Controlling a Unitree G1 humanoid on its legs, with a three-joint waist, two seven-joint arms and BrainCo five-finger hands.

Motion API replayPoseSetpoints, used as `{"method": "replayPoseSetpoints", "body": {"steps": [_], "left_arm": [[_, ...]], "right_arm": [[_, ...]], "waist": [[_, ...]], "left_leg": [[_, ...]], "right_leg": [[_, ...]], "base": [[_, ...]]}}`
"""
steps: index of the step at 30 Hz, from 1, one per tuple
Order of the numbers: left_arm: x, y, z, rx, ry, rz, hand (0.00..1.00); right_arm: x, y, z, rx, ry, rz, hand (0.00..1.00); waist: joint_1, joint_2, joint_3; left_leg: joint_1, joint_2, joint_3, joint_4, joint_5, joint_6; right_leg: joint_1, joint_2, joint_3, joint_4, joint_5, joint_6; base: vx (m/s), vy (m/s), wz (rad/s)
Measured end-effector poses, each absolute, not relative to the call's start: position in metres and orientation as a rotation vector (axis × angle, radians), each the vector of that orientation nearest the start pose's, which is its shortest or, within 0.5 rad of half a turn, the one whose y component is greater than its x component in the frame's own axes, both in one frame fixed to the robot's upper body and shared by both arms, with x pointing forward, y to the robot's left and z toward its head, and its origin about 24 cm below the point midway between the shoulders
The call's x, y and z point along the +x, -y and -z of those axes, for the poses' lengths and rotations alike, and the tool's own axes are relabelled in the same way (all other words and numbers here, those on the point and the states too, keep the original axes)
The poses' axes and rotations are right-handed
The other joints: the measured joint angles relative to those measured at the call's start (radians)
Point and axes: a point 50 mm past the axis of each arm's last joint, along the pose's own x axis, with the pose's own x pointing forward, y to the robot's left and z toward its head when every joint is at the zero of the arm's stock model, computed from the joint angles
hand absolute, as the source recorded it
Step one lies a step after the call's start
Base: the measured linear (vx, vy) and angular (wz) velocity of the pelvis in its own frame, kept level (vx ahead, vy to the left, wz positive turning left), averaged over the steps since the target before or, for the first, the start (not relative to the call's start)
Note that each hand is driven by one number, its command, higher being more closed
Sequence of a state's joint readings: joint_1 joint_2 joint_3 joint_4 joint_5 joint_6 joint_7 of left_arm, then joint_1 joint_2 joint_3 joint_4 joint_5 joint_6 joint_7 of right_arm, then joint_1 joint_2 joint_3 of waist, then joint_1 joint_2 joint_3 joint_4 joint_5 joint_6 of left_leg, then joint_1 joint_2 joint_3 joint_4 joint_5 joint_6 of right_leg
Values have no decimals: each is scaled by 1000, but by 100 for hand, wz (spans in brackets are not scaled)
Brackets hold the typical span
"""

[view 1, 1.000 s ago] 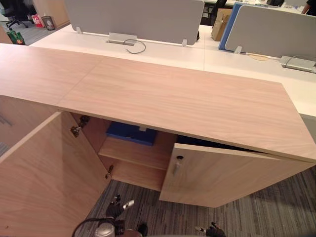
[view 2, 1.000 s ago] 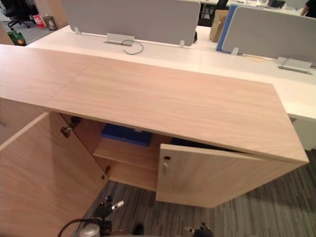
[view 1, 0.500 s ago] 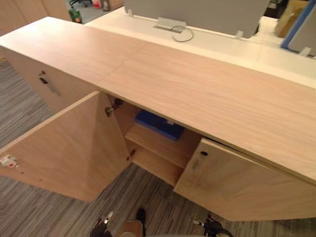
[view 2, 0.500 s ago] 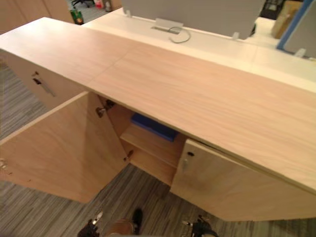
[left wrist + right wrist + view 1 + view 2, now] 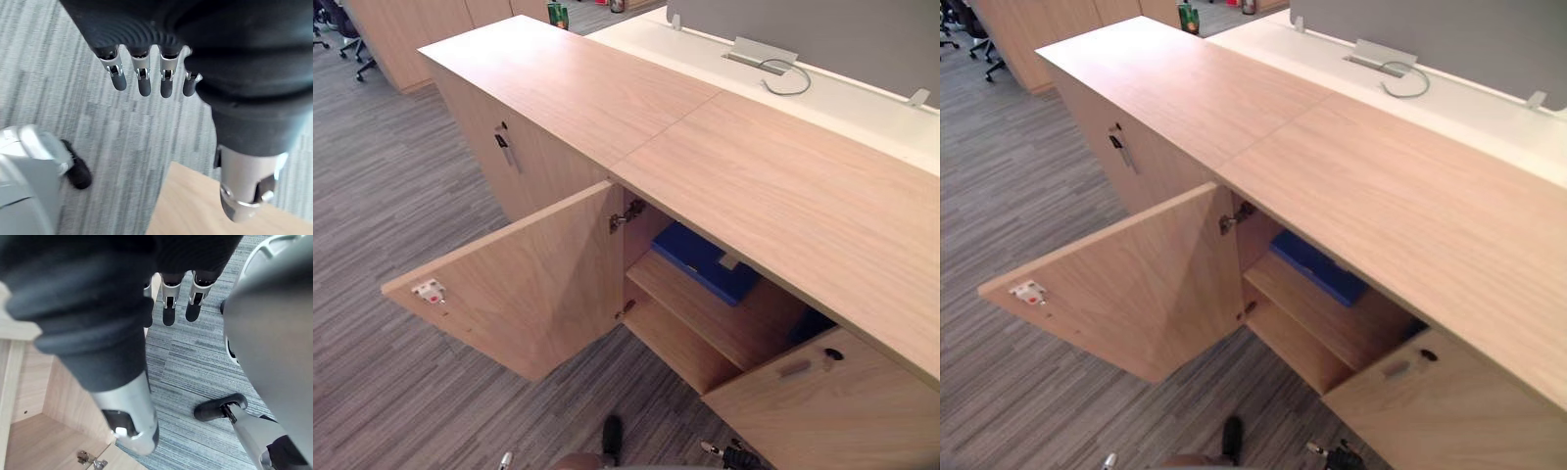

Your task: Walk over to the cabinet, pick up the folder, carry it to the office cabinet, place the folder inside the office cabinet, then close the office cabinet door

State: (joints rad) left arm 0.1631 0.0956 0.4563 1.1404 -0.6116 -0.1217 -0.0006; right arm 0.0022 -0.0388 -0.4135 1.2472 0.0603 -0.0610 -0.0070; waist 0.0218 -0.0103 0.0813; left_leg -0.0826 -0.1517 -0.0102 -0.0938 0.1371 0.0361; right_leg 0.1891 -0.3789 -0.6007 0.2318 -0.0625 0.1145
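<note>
Your open cabinet, its shelf, and the floor around it.
You see the wooden cabinet (image 5: 754,186) running from 10 o'clock down to 4 o'clock. Inside it, toward 4 o'clock from centre, the upper shelf (image 5: 705,323) carries a blue folder (image 5: 697,259) lying flat, its far edge hidden under the cabinet top. At 1 o'clock, a white desk (image 5: 847,103) behind the cabinet bears a looped grey cable (image 5: 790,78). Grey striped carpet floor (image 5: 391,196) spreads from 9 to 7 o'clock.
</note>
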Motion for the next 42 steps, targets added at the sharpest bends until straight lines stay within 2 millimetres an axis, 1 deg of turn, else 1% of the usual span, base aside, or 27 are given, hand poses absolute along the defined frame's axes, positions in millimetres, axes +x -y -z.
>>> {"method": "replayPoseSetpoints", "body": {"steps": [2,3,4,5,7,9,10,12,13,14,16,18,19,21,24,25,26,28,29,31,34,37,38,39,40,41,42], "left_arm": [[43,-266,154,-576,-871,-940,0],[46,-271,151,-552,-854,-939,0],[51,-283,145,-506,-818,-937,0],[61,-293,138,-466,-778,-928,0],[74,-304,129,-407,-735,-915,0],[96,-326,112,-283,-679,-893,0],[103,-333,106,-219,-675,-872,0],[124,-359,80,11,-638,-817,0],[143,-375,55,165,-576,-785,0],[153,-379,45,216,-547,-771,0],[178,-391,16,338,-465,-745,0],[198,-400,-8,464,-424,-719,0],[204,-402,-15,527,-428,-723,0],[209,-405,-22,620,-439,-725,0],[218,-402,-29,760,-447,-673,0],[222,-400,-33,842,-443,-645,0],[225,-399,-35,870,-437,-631,0],[232,-388,-42,961,-384,-576,0],[233,-385,-43,978,-370,-562,0],[230,-372,-41,1031,-337,-508,0],[225,-357,-33,1031,-316,-463,0],[222,-329,-23,1031,-266,-359,0],[222,-313,-19,1038,-236,-283,0],[219,-294,-12,1047,-205,-189,0],[217,-285,-7,1049,-191,-140,0],[214,-264,5,1063,-175,-31,0],[209,-237,15,1077,-115,100,0]], "right_arm": [[81,201,170,250,-1152,425,0],[82,201,169,246,-1147,422,0],[84,202,168,231,-1139,413,0],[86,203,167,214,-1131,403,0],[87,204,167,211,-1128,404,0],[86,204,167,203,-1134,396,0],[85,204,167,194,-1137,389,0],[81,204,168,181,-1149,373,0],[78,206,168,180,-1149,375,0],[78,207,168,178,-1149,377,0],[74,212,167,170,-1154,382,0],[69,217,167,159,-1157,392,0],[64,219,167,158,-1164,394,0],[54,220,168,160,-1185,400,0],[43,220,169,165,-1209,411,0],[43,219,169,167,-1210,412,0],[43,219,169,168,-1210,411,0],[44,218,169,168,-1204,411,0],[44,218,169,169,-1203,411,0],[45,218,169,168,-1198,410,0],[53,217,168,166,-1181,404,0],[59,217,168,163,-1168,400,0],[61,218,167,160,-1162,398,0],[69,219,166,154,-1145,393,0],[72,218,166,153,-1141,387,0],[83,213,165,143,-1119,359,0],[93,212,163,94,-1104,311,0]], "waist": [[0,6,-2],[0,8,-2],[0,12,-7],[0,13,-8],[0,13,-8],[-1,13,-8],[-2,13,-8],[0,12,-12],[1,10,-17],[3,10,-17],[2,9,-18],[0,9,-18],[1,8,-18],[10,0,-15],[27,-9,-13],[36,-14,-13],[42,-17,-14],[63,-30,-15],[66,-33,-15],[78,-38,-15],[81,-39,-15],[85,-38,-15],[88,-37,-15],[96,-29,-17],[96,-44,-19],[98,-81,-15],[112,-56,-23]], "left_leg": [[10,-22,10,0,-9,12],[13,-24,17,0,-12,17],[15,-26,29,0,-17,23],[14,-25,41,0,-18,25],[15,-23,57,0,-19,26],[17,-9,83,0,-19,26],[18,-4,90,0,-19,26],[18,18,118,0,-17,24],[12,29,127,-1,-15,19],[12,32,129,-1,-14,18],[12,36,134,-1,-16,20],[12,38,142,-1,-15,19],[12,41,151,-1,-14,18],[12,46,157,-1,-14,18],[10,46,157,-1,-14,18],[8,46,157,-1,-13,17],[5,46,157,-1,-12,16],[-16,46,153,-1,0,-1],[-19,46,153,0,2,-1],[-17,46,154,0,6,-7],[-21,48,154,0,14,-17],[-33,52,156,0,14,-17],[-49,52,157,0,15,-19],[-72,53,158,0,11,-25],[-86,48,162,12,-8,-50],[-166,33,194,223,-41,32],[-134,83,172,335,-175,35]], "right_leg": [[-7,-35,1,28,-3,3],[-10,-42,2,34,-3,3],[-21,-49,3,40,-6,8],[-29,-55,3,39,-7,9],[-33,-57,3,32,-8,10],[-36,-42,2,13,-7,9],[-38,-39,2,10,-8,10],[-52,-23,1,7,-12,16],[-60,-14,0,4,-21,20],[-61,-11,0,3,-24,20],[-61,-9,0,2,-42,19],[-63,-9,1,2,-56,20],[-66,-8,1,2,-60,18],[-69,-6,1,2,-60,18],[-72,-6,2,5,-60,18],[-77,-9,3,12,-60,18],[-82,-10,3,16,-60,18],[-103,-13,4,28,-60,18],[-105,-13,4,29,-60,18],[-109,-18,4,43,-58,16],[-112,-18,3,47,-58,16],[-107,-7,1,32,-58,16],[-111,-1,-3,15,-58,17],[-127,7,-5,-4,-58,18],[-143,-6,-4,-22,-56,22],[-186,-56,-1,-27,-40,34],[-188,-31,3,-72,-14,22]], "base": [[67,55,-10],[38,19,-28],[12,-9,-35],[-9,-30,-38],[-35,-54,-30],[-69,-99,-36],[-94,-128,-42],[-107,-127,-42],[-106,-114,-26],[-124,-128,-17],[-85,-82,-7],[-81,-70,-11],[-68,-53,-16],[-52,-37,-8],[-22,-11,1],[-26,0,4],[-40,5,7],[-42,7,13],[-38,4,12],[-54,3,5],[-79,-6,3],[-119,-15,23],[-161,-3,31],[-180,15,26],[-188,64,2],[-51,65,-43],[33,69,-64]]}}
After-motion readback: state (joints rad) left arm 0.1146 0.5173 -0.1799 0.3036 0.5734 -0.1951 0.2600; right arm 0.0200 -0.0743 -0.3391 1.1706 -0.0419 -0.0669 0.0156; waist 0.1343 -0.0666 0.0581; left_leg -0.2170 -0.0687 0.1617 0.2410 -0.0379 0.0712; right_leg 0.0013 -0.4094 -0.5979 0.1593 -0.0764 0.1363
